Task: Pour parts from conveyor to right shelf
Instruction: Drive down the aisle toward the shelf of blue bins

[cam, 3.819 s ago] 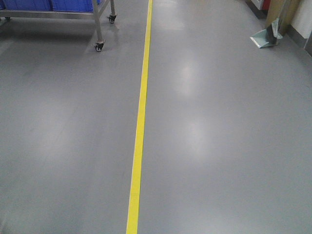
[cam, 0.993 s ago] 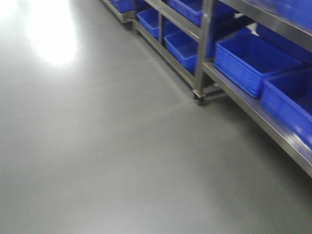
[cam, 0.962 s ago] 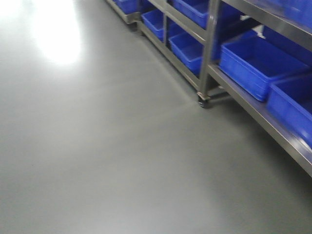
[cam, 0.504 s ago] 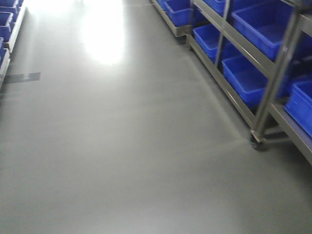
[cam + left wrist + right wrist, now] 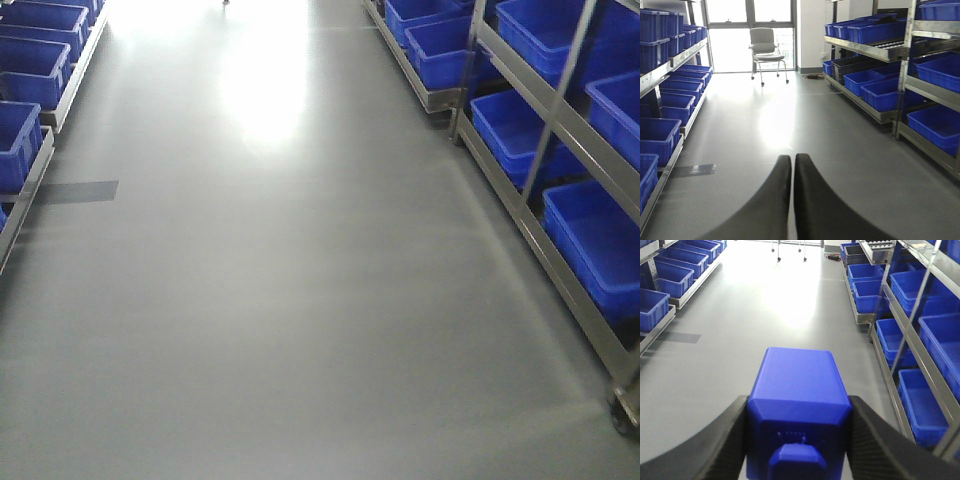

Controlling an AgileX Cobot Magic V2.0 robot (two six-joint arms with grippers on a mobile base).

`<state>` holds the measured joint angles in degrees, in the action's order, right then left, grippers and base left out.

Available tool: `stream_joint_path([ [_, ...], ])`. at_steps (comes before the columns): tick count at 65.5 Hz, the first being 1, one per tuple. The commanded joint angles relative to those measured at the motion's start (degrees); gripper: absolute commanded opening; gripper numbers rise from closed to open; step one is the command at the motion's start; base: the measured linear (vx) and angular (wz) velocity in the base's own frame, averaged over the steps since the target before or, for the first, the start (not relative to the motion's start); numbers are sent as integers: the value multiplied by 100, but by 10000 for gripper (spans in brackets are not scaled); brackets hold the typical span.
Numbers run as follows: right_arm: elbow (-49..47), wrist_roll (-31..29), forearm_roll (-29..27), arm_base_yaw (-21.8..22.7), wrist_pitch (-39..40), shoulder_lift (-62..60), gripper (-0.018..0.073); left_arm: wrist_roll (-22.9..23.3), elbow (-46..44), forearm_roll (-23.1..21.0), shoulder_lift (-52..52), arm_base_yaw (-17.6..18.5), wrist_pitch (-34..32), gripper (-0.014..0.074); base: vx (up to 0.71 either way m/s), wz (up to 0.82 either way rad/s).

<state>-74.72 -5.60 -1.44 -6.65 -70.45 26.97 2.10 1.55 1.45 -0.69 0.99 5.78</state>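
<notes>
Blue plastic block [image 5: 798,405], rigid, likely light and slick, clamped sidewise by right gripper [image 5: 798,440]; left gripper [image 5: 791,195] pinched closed, empty; right shelf [image 5: 912,335] alongside.

In the left wrist view, the left gripper [image 5: 791,165] shows as two matte black fingers [image 5: 772,200] with smooth, unmarked surfaces. Each finger is broad at the bottom edge of the picture and narrows in a gentle curve to a rounded, blunt tip. Their inner faces are flat and straight; their outer edges sweep outward like a flared skirt.

In the right wrist view, the right gripper [image 5: 797,412] shows the same kind of matte black fingers [image 5: 727,440], one at either lower corner. Their surface has a faint, fine-grained texture and a dull sheen along the upper edges. No cables, screws or markings can be seen on either.
</notes>
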Motion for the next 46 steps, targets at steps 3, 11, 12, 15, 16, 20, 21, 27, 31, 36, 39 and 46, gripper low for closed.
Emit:
stream_joint_path([
  [3,-110,-4,26,2,477,93,-5,49,-149,-35,-67,-18,-455,-6,75,13],
  [11,-110,-4,26,2,477,93,-5,49,-149,-35,-67,-18,-455,-6,75,12],
  [12,-110,-4,26,2,477,93,-5,49,-149,-35,-67,-18,-455,-6,75,11],
  [15,-110,-4,26,2,477,93,-5,49,-149,-35,-67,-18,-455,-6,75,10],
  [16,-110,-4,26,2,477,93,-5,49,-149,-35,-67,-18,-455,-6,74,10],
  [20,-110,-4,26,2,477,93,-5,49,-149,-35,-67,-18,-455,-6,74,9],
  [21,-110,-4,26,2,477,93,-5,49,-149,-35,-67,-18,-455,-6,74,8],
  [27,-110,-4,26,2,477,93,-5,49,-149,-35,-67,-18,-455,-6,73,8],
  [31,-110,-4,26,2,477,93,-5,49,-149,-35,-67,-18,-455,-6,74,9],
  [36,-110,-4,26,2,477,93,-5,49,-149,-35,-67,-18,-455,-6,74,9],
  [39,-110,-4,26,2,477,93,-5,49,-149,-35,-67,-18,-455,-6,74,9],
  [46,-110,-4,26,2,477,93,-5,49,-149,-35,-67,-18,-455,-6,72,11],
])
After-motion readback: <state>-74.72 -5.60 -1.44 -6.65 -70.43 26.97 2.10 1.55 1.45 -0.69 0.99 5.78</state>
